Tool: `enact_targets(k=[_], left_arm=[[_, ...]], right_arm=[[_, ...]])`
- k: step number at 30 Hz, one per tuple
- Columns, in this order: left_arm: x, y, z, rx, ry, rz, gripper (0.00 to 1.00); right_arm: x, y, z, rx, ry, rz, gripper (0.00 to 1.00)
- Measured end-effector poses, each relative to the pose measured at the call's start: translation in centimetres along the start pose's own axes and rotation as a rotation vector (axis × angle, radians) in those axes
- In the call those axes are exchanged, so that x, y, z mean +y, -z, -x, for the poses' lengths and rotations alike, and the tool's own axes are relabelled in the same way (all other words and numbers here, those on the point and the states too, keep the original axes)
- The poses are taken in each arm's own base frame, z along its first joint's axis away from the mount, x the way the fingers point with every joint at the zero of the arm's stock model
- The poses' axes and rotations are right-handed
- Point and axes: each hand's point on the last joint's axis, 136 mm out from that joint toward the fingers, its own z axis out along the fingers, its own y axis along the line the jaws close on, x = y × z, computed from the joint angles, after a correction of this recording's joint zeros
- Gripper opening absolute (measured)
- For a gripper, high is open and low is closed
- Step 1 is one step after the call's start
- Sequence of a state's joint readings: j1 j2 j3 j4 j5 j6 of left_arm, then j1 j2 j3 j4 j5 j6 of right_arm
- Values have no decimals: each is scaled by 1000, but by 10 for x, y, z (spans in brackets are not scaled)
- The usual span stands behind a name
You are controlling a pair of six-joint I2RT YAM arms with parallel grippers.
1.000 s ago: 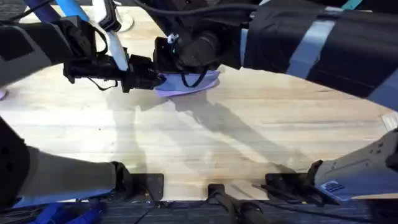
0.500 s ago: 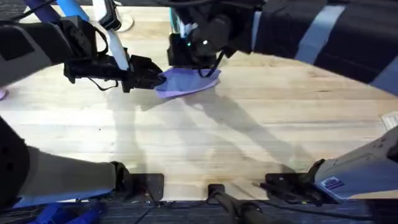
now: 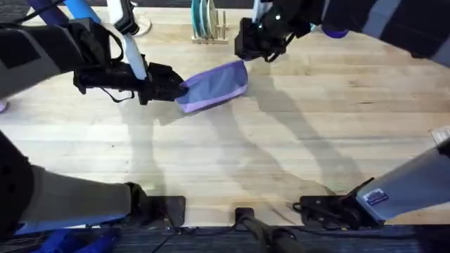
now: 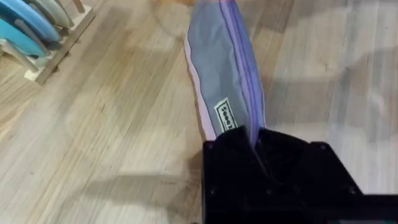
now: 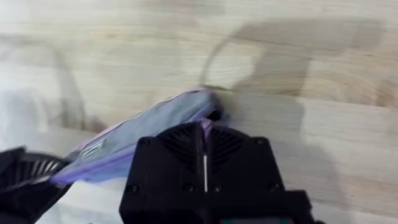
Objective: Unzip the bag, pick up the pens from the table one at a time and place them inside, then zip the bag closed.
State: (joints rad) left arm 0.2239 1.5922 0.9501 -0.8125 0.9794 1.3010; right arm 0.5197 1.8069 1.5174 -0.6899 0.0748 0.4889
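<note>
Bag near desk far edge, one end pinched in left hand; right hand closed on zip pull at other end.

Matt lavender cloth bag on a smooth pale wood plank table; left gripper of matt black plastic.

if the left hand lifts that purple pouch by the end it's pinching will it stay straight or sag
Probably sag: the bag is soft fabric, held up off the table between the two hands, so it seems unlikely to hold itself straight. It also looks light for its size. The left hand pinches just one end, so the other end would likely droop.
</note>
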Motion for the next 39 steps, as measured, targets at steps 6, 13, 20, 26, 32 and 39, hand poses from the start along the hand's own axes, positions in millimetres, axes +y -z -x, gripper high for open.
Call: enact_targets(k=[6,13,20,26,32,39], left_arm=[[-1,-1,2,-6,-3,-5,45],[-3,-3,4,-14,-7,-13,44],[-1,-1,-3,9,9,-5,44],[-1,-1,-3,10,10,-5,43],[-1,-1,-3,10,10,-5,43],[-1,-1,-3,10,10,-5,43]], right_arm=[[-28,-29,-1,71,-66,-19,32],[-46,-67,-5,153,-154,-6,33],[-116,-91,7,113,-258,-182,32],[-121,-72,21,56,-174,-219,415],[-94,-17,24,32,7,-194,994],[-79,50,25,-22,90,-163,996]])
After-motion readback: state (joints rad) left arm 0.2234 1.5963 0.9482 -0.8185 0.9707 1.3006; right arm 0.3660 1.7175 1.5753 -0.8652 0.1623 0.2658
